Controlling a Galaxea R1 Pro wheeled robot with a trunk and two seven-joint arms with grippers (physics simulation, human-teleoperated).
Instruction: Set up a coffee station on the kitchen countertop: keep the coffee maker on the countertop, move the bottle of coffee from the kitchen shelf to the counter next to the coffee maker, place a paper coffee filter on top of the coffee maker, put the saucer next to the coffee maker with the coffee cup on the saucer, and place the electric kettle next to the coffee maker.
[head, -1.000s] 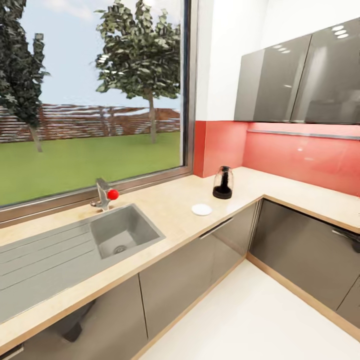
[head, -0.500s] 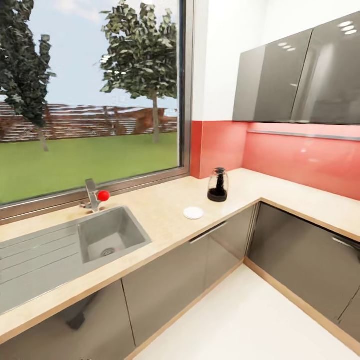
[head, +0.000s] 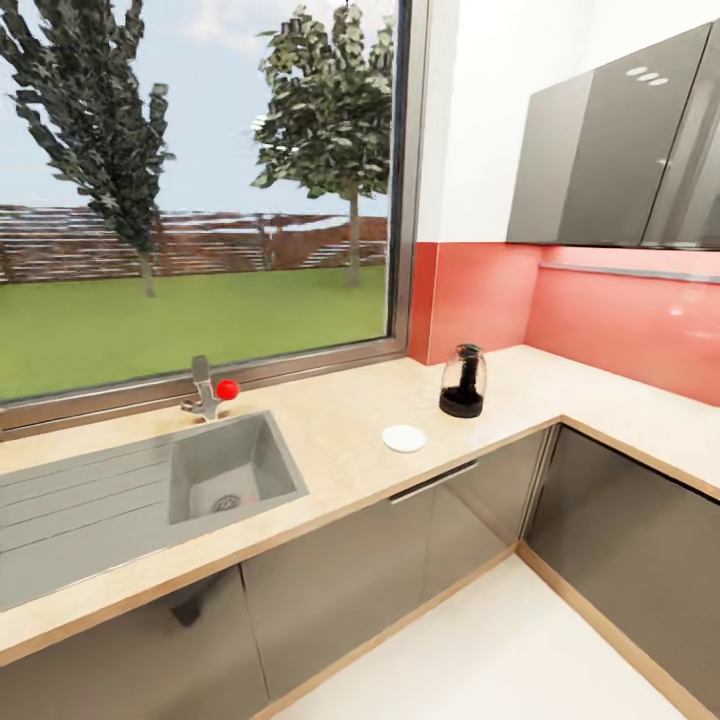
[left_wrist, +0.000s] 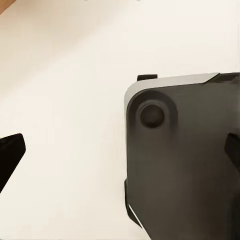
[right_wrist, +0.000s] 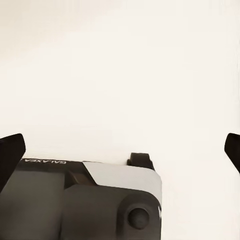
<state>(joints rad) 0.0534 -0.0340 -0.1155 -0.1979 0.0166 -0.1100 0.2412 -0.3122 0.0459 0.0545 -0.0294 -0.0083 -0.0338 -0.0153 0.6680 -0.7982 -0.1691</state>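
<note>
In the head view a small appliance (head: 463, 382) with a clear body and black base stands on the beige countertop (head: 340, 440) near the corner; I cannot tell whether it is the coffee maker or the kettle. A white round saucer (head: 404, 438) lies flat on the counter just in front and to the left of it. In the left wrist view my left gripper (left_wrist: 120, 152) is open, its dark fingertips (left_wrist: 10, 155) far apart over the pale floor and the robot's grey base (left_wrist: 185, 160). My right gripper (right_wrist: 121, 150) is open too, fingertips (right_wrist: 11, 152) wide apart, nothing held.
A grey sink (head: 225, 470) with drainboard and a tap with a red knob (head: 227, 389) sits left under the large window. Grey base cabinets (head: 400, 560) line the L-shaped counter, wall cabinets (head: 620, 150) hang above the red backsplash. White floor (head: 520, 660) lies in front.
The whole head picture has shifted: the camera has moved, so sink, saucer and appliance now sit further right in the frame. Nothing on the counter has moved.
</note>
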